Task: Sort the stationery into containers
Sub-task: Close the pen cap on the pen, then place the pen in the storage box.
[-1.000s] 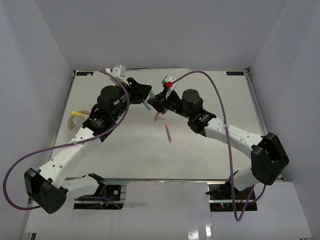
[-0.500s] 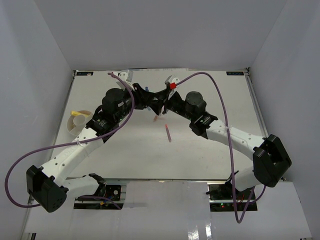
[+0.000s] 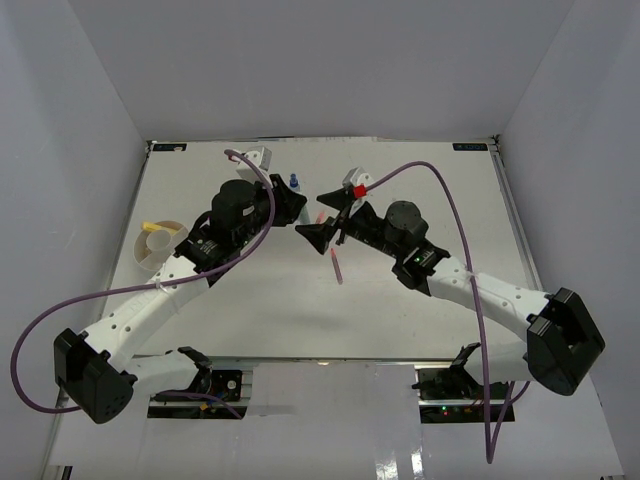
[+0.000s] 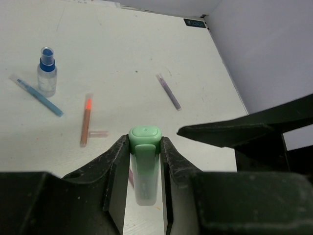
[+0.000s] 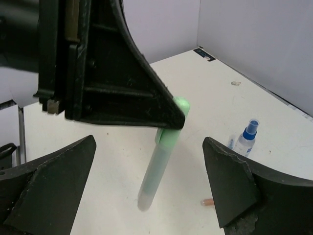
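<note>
Grip check for you: your left gripper (image 4: pixel 145 143) is clamped on the pale green plastic marker with the rounded green cap (image 4: pixel 145 171). There's 1 finger on each side of the cap end, and the marker hangs off the table with its clear end pointing down.

In the right wrist view it sits pretty much dead centre, a bit tilted, clear tip toward the lower left. Your right gripper (image 3: pixel 325 214) has its 2 fingers spread wide and isn't holding anything. The marker shows in the gap between them but touches neither.

In the top view the 2 grippers face each other just above the middle of the frame. The round white shallow plastic dish with compartments (image 3: pixel 140 258) is at the left-middle of that frame, well apart from the marker. A yellow item (image 3: pixel 155 226) lies in it, can't tell which compartment.

Loose on the white tabletop (image 3: pixel 250 300), going by the left wrist frame:
- Upper left: the small clear bottle with the blue spray cap (image 4: pixel 47 73), upright.
- Just beside it, lower left: a thin blue pen (image 4: pixel 36 95).
- Left of centre: an orange pen (image 4: pixel 86 120), with a small clear cap (image 4: pixel 98 133) near its lower end.
- Above centre: a purple pen (image 4: pixel 168 91).
</note>
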You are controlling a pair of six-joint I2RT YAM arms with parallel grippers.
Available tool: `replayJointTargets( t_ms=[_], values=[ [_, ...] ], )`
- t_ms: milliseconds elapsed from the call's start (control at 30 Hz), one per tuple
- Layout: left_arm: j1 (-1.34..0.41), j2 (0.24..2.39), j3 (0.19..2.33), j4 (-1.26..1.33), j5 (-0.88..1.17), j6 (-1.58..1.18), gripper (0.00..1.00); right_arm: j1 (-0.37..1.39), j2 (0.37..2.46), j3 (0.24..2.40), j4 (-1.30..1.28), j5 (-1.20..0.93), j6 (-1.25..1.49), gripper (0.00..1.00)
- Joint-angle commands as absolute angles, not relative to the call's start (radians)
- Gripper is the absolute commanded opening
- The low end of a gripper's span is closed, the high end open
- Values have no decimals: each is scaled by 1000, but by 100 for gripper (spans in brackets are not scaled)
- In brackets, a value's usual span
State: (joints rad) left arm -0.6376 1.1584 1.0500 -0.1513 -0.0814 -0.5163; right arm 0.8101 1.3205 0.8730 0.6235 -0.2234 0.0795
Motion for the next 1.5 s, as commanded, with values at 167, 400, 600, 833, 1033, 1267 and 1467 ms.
replayJointTargets(
  t_ms=[167, 400, 600, 833, 1033, 1267, 1467],
  values=[
    [-611, 1146, 1058, -209, -361, -453, 0, 810, 1200, 704, 557, -160, 45, 90],
    [-411, 1062, 996, -229, -529, -433, 0, 784, 1065, 571, 531, -115, 5, 90],
    [-215, 970, 870, -85, -656, -380, 0, 758, 1006, 486, 535, -107, -26, 90],
    [-19, 1006, 770, 110, -612, -371, 0, 730, 943, 413, 595, -149, -8, 90],
    [61, 1087, 733, 239, -574, -370, 0, 715, 914, 384, 623, -163, 28, 90],
    [87, 1146, 690, 344, -592, -338, 0, 703, 917, 373, 635, -172, 38, 90],
    [92, 1177, 635, 411, -584, -337, 0, 696, 913, 364, 647, -175, 43, 90]
  ],
)
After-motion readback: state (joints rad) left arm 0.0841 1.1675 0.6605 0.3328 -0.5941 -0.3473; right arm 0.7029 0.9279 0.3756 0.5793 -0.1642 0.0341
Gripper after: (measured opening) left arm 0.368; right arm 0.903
